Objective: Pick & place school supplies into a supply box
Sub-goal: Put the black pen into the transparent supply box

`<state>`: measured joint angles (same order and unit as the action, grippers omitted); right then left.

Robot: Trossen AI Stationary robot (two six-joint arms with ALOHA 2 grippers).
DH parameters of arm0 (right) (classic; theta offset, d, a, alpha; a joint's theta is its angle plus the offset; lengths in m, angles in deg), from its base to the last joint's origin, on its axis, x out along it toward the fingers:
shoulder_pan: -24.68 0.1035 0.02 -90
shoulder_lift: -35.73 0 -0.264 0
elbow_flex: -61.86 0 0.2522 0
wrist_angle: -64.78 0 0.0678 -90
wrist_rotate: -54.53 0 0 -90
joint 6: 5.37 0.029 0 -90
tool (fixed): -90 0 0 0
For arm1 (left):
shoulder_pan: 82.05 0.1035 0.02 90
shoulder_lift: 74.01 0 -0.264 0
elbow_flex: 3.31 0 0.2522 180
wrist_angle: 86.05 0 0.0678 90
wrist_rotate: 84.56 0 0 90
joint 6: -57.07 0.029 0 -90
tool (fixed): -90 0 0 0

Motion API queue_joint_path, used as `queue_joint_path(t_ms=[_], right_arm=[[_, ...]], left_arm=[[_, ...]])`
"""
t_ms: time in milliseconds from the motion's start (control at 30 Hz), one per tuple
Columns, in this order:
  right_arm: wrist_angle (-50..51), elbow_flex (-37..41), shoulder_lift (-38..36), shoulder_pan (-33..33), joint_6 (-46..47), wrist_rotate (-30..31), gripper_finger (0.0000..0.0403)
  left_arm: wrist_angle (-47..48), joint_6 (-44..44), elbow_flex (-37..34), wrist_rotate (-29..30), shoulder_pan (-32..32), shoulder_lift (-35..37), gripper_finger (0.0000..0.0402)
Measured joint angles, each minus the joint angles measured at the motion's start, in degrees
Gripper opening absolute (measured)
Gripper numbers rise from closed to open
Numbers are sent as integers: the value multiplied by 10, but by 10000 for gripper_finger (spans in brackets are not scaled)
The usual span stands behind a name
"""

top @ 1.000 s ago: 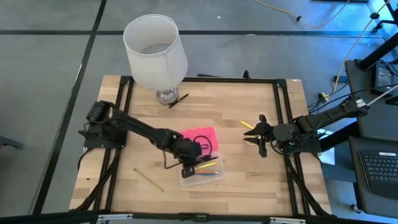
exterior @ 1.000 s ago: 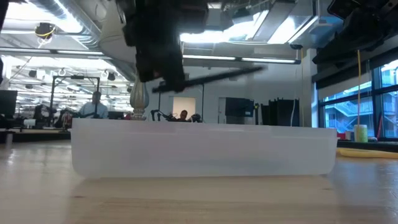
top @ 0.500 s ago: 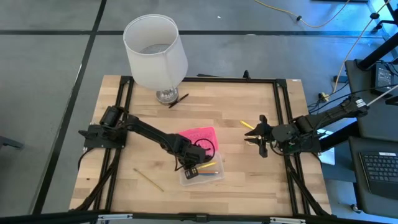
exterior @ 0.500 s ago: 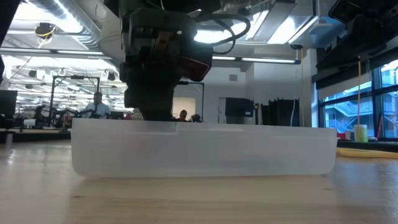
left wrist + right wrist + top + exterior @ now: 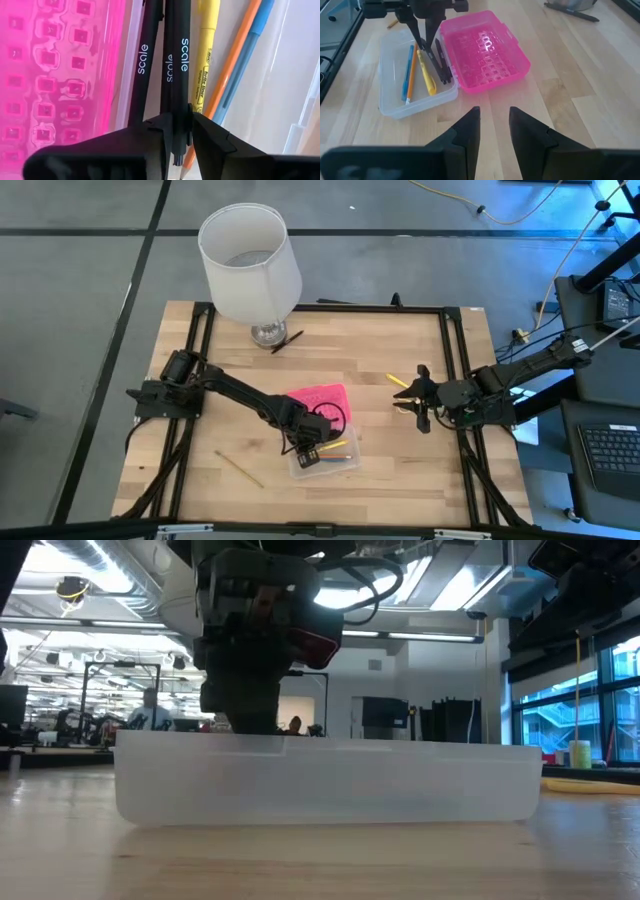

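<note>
High view: I have the left gripper [image 5: 308, 453] lowered into the clear base of the supply box [image 5: 345, 465], whose pink lid [image 5: 318, 398] lies open flat on the counter [image 5: 380, 370]. A tan pencil [image 5: 238, 468] lies on the counter well apart to the box's left, a yellow pen [image 5: 397, 380] lies just beside the right gripper [image 5: 418, 411], which waits near the counter's right edge, and a black pen [image 5: 286, 340] lies by the lamp [image 5: 250, 265].

Low view: The left arm's wrist stands behind the box's translucent wall [image 5: 330, 780]; its tips are hidden below the rim.

Left wrist view: The fingers [image 5: 150, 137] are nearly closed on the end of a black pen [image 5: 181, 75], which runs away from them along the base, touching a second black pen [image 5: 145, 65] and beside a yellow highlighter [image 5: 207, 55]. I judge that if I open too little, the pen may lift out with the retreat; a sideways drift could drag the light box.

Right wrist view: The right arm's own fingers [image 5: 465, 132] stand apart, empty, facing the box. An orange pencil [image 5: 411, 75] and a blue pen [image 5: 405, 72] lie in the base.
</note>
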<state>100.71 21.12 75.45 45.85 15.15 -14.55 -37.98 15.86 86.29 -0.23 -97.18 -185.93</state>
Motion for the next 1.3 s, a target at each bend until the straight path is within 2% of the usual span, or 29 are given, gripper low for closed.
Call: queue_joint_path(t_ms=[300, 467, 767, 967, 1100, 1300], right_arm=[[0, 0, 0, 0, 0, 0, 108], [-5, 0, 0, 0, 3, 0, 108], [-26, 0, 0, 0, 2, 0, 108], [-57, 0, 0, 0, 0, 0, 108], [-59, 0, 0, 0, -2, 6, 108], [-58, 0, 0, 0, -26, 26, 108]], left_arm=[[0, -2, 0, 0, 0, 0, 106], [4, 4, 6, -34, 3, 16, 126], [7, 33, 15, 30, 3, 152, 124], [-4, 56, 15, 36, -5, 243, 126], [-37, 45, 15, 59, -19, 273, 127], [-96, 111, 15, 125, -32, 279, 127]])
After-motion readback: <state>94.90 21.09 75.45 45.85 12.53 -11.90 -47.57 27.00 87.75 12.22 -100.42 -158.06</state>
